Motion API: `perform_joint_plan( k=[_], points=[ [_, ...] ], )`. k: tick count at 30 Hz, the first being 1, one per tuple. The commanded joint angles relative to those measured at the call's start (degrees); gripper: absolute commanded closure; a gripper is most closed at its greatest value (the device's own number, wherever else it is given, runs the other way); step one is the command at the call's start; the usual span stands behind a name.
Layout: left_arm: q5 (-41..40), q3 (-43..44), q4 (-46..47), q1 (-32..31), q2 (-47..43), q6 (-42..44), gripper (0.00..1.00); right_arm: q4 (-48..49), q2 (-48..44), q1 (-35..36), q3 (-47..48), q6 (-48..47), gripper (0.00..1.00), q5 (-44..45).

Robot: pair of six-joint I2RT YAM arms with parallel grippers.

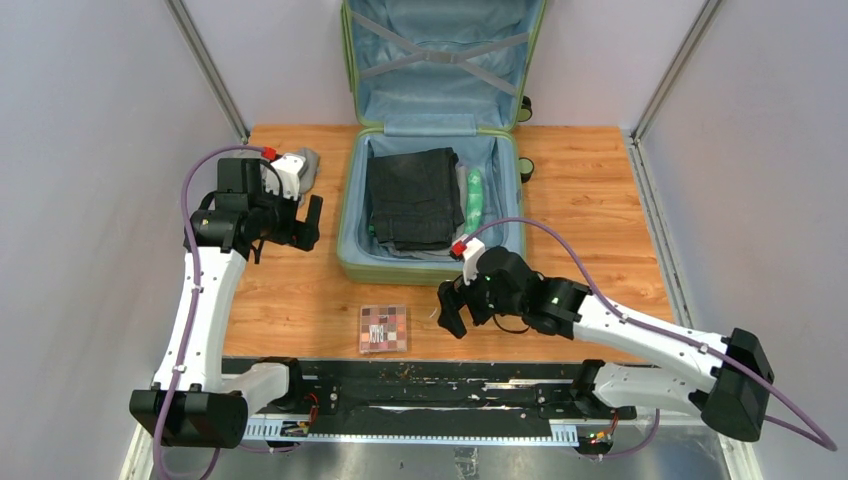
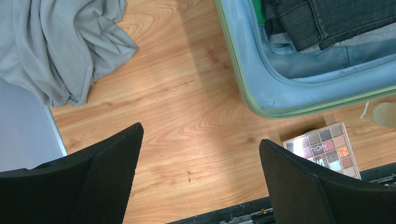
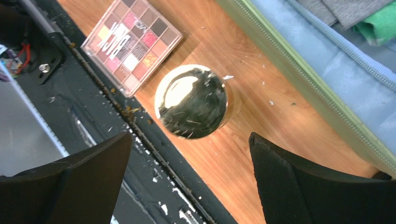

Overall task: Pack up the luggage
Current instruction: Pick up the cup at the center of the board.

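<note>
Light-green luggage (image 1: pixel 400 272); multicoloured chequered palette (image 1: pixel 383 329)

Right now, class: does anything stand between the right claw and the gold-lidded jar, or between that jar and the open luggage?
Nothing visible. The right claw hangs open over the jar, and only bare table lies between the jar and the luggage's near wall. The eyeshadow palette lies aside, off that path.

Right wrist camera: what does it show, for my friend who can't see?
A shiny gold round container stands on the wooden table, beneath the open right gripper. An eyeshadow palette lies to its upper left, and the green luggage edge crosses the upper right.
</note>
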Motion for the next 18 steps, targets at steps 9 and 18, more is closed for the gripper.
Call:
perform_joint_plan(
  k=[9,18],
  points=[
    [1.56,0.05,-0.83,0.32,-1.64,-0.37,0.00,10.15,11.66,1.31,1.68,0.48,0.36,9.17],
    [3.15,0.54,-0.76,0.32,-2.01,0.46,0.00,-0.34,6.33,0.86,8.82,0.02,0.91,14.35]
  ],
)
